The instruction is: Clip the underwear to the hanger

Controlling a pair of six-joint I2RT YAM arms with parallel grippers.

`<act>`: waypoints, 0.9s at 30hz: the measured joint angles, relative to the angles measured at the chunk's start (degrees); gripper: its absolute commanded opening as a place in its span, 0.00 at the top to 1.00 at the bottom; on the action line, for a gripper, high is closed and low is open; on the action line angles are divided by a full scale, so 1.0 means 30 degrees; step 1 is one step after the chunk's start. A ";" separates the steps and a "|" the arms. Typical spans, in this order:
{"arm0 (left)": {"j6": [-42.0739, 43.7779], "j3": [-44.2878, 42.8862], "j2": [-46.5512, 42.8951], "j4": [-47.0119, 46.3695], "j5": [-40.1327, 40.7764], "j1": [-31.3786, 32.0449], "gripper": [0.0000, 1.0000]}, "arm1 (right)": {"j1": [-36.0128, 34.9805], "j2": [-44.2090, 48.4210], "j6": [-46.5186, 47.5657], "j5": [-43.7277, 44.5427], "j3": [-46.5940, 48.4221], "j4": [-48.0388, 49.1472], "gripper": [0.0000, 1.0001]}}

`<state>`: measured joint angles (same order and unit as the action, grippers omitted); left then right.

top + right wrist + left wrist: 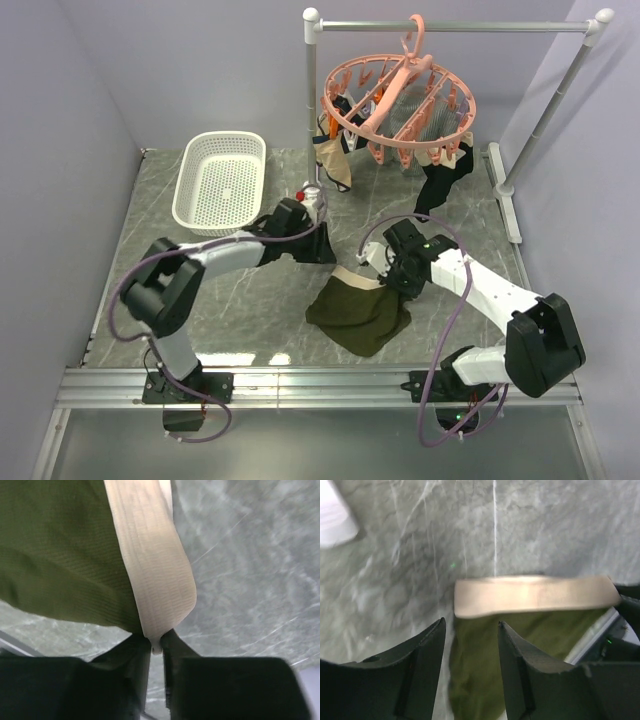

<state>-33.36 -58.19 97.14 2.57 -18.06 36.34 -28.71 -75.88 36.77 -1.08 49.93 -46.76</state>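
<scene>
The underwear [358, 315] lies on the table [200, 300] near the middle of its near edge, one waistband end pinched in the closed right gripper [156, 647], while the left gripper [471, 625] hovers open over the other end.

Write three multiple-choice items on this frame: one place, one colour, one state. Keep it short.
1. Where is the underwear? A in the basket; B on the table between the arms; C on the hanger.
2. Its waistband is: A beige; B black; C pink.
3. The right hand is: A wide open; B shut on a peg; C shut on the waistband.
Key: B, it lies on the marble top, away from basket and hanger; A, a beige band edges the olive fabric; C, both fingers pinch the band's end.
</scene>
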 measured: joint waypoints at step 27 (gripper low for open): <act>0.0087 -0.3024 0.4422 0.1960 0.2317 0.0525 1.00 | 0.8102 0.0605 -0.1450 -0.3621 0.0182 -0.2820 0.49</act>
<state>-33.10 -67.26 110.41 8.45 -11.11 37.91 -4.40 -74.06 32.42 -11.94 50.48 -55.22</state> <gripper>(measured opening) 0.021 0.513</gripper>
